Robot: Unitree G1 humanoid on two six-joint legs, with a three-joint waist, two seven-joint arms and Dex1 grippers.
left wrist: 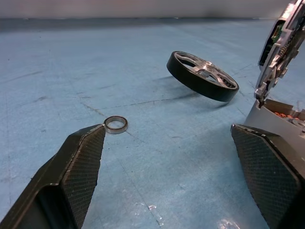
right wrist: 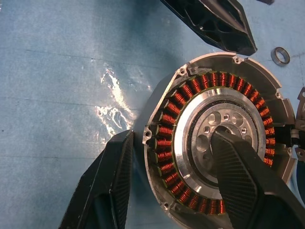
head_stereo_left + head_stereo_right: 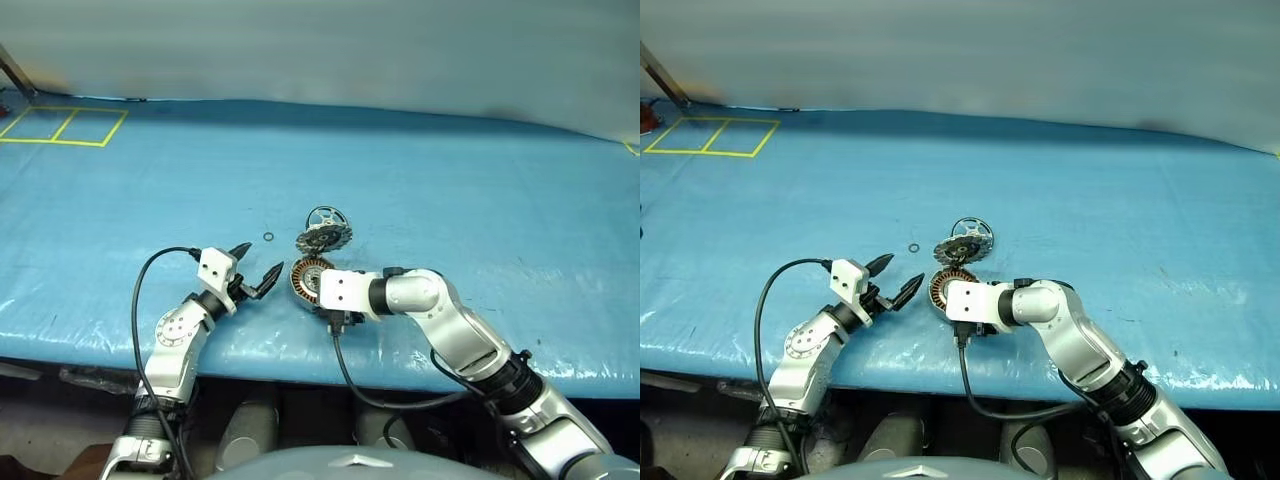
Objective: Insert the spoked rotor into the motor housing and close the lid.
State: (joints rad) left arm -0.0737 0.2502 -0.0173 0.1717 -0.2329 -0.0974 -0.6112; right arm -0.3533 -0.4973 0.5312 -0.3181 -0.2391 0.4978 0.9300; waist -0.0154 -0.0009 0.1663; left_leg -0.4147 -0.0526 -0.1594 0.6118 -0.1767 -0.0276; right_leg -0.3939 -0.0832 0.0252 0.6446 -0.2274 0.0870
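Note:
The motor housing (image 2: 209, 143), a round silver case with copper windings around a central hub, lies open on the blue table near its front edge. Its lid (image 3: 325, 238) stands tilted up from the far rim. Just behind the lid lies the spoked rotor (image 1: 202, 76), a dark-rimmed wheel with silver spokes. My right gripper (image 2: 171, 136) hangs over the housing with its jaws apart: one finger (image 2: 102, 186) outside the case wall, the other over the hub. My left gripper (image 3: 262, 258) is open and level just left of the housing, holding nothing.
A small metal ring (image 3: 267, 237) lies loose on the table beyond my left gripper. Yellow tape squares (image 3: 60, 125) mark the far left corner. The table's front edge (image 3: 300, 350) runs nearer to me than both grippers. A cable hangs from each wrist.

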